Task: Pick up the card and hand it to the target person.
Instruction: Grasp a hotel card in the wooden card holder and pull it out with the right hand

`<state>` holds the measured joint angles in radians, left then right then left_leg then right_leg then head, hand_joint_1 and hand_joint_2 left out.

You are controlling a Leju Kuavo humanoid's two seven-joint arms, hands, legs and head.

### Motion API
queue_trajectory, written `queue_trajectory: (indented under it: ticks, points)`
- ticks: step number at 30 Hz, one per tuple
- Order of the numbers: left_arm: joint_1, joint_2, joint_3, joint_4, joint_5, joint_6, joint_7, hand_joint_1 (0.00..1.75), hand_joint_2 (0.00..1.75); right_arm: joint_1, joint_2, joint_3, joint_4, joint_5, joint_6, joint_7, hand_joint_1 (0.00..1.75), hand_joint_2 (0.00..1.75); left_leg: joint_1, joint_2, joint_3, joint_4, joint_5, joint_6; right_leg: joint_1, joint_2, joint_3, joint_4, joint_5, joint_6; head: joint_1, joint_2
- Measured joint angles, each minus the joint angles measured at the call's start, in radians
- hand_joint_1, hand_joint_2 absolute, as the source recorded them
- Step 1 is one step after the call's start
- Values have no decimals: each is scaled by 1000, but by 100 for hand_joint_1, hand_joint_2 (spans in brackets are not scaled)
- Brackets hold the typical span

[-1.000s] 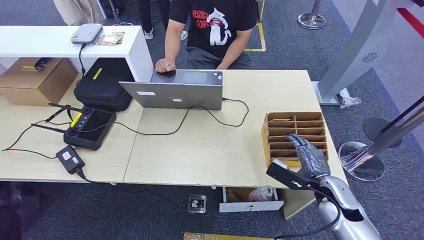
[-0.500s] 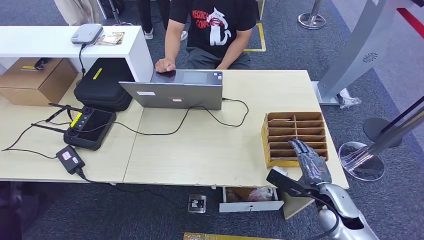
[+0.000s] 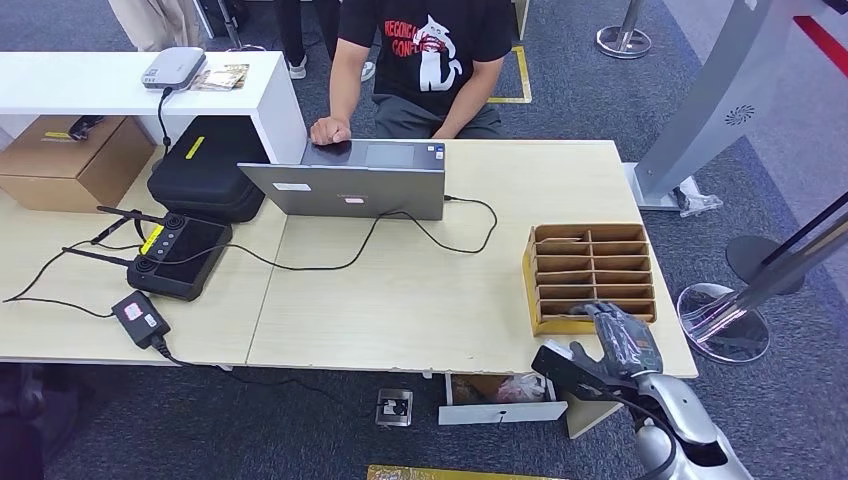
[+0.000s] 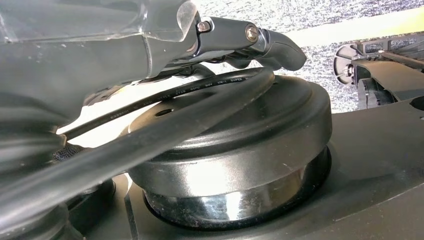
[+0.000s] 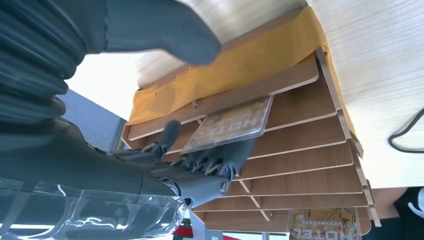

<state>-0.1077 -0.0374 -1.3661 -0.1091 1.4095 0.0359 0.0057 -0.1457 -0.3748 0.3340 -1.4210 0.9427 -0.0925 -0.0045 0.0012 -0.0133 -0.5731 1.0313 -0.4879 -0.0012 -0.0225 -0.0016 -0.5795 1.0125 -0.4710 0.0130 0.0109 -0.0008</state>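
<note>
A wooden card rack (image 3: pixel 590 272) stands on the table's (image 3: pixel 400 300) right end. My right hand (image 3: pixel 616 338) hovers at the rack's near edge. In the right wrist view a yellow card (image 5: pixel 231 125) printed HOTEL sticks out of the nearest slot of the rack (image 5: pixel 300 150). Its lower edge lies against my dark fingers (image 5: pixel 210 162), while the thumb (image 5: pixel 160 30) stays apart from it, over the taped front panel. A second card (image 5: pixel 325 227) sits in a farther slot. The person (image 3: pixel 425 55) in a black T-shirt sits behind the table. My left hand (image 4: pixel 150 50) hangs by my body, its fingers hard to read.
An open laptop (image 3: pixel 350 185) with a cable stands before the person, whose hand (image 3: pixel 330 130) rests beside it. At the left are a black case (image 3: pixel 205 170), a controller (image 3: pixel 180 255), a power brick (image 3: pixel 140 318) and a cardboard box (image 3: pixel 70 160). A stanchion base (image 3: pixel 725 322) stands at the right.
My right hand has come down a little at the rack's near edge. The person and the things on the table have not moved.
</note>
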Motion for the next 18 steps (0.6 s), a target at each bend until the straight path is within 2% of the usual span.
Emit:
queue_trajectory:
  ticks: [6,18]
  points:
    - [0,0,-1,0,0,0,0,0,175,22,2,-3,-26,24,-18,-4,159,175,0,0,0,0,0,0,0,0,0,0,0,0,0,0]
    - [1,0,-3,0,8,0,-6,0,175,170,2,-76,-151,64,-48,-4,153,175,0,-1,0,0,-1,0,0,-1,0,0,-1,0,0,0]
